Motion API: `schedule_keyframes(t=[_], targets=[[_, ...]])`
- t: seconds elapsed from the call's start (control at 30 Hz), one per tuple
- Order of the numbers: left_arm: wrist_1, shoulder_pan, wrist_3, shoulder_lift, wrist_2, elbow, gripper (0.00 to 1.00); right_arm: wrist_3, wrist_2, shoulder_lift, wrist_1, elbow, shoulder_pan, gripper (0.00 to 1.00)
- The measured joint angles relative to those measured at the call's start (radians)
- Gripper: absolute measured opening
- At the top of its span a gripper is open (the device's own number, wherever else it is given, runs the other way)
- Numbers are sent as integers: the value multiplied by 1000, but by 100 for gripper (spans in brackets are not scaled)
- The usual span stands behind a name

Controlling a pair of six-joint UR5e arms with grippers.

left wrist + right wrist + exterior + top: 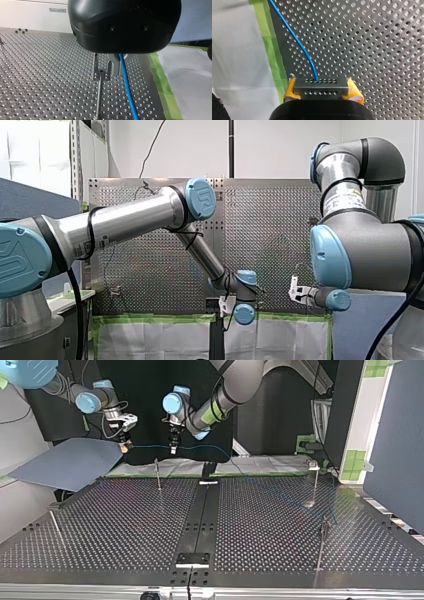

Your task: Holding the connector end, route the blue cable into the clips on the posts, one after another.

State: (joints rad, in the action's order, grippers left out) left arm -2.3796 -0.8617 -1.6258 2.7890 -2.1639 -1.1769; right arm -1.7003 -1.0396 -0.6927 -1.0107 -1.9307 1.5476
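A dark grey rectangular connector [321,86] is clamped between the yellow pads [355,90] of my right gripper [322,92]. A thin blue cable [294,35] leaves the connector and runs ahead over the bare perforated metal table [374,37], beside the green tape strip [268,37] at the table's edge.

The top view shows the cable spanning across to my left gripper [173,449], well above the table. Whether that gripper is clenched on it cannot be told.

In the left wrist view a slim metal post [99,97] is seen directly under that gripper, with the cable just beside it. Another post [316,485] stands well away from both grippers.
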Motion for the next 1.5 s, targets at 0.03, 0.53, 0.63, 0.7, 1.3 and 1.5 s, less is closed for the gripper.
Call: schedule_keyframes(t=[0.03,0.53,0.63,0.7,1.3,1.5], targets=[[-1,0,0,0,0,3,0,0,4,0,2,4,-5,0],[-3,-4,10,0,3,36,0,21,54,-2,71,58,-16,0],[-2,-9,17,0,10,36,0,33,77,-4,96,73,-20,0],[5,-16,20,0,15,36,0,39,89,-7,113,79,-21,0],[-23,-11,-41,66,30,127,0,38,104,-19,174,86,-19,0],[-19,-15,-50,70,31,133,0,38,103,-19,172,86,-13,0]])
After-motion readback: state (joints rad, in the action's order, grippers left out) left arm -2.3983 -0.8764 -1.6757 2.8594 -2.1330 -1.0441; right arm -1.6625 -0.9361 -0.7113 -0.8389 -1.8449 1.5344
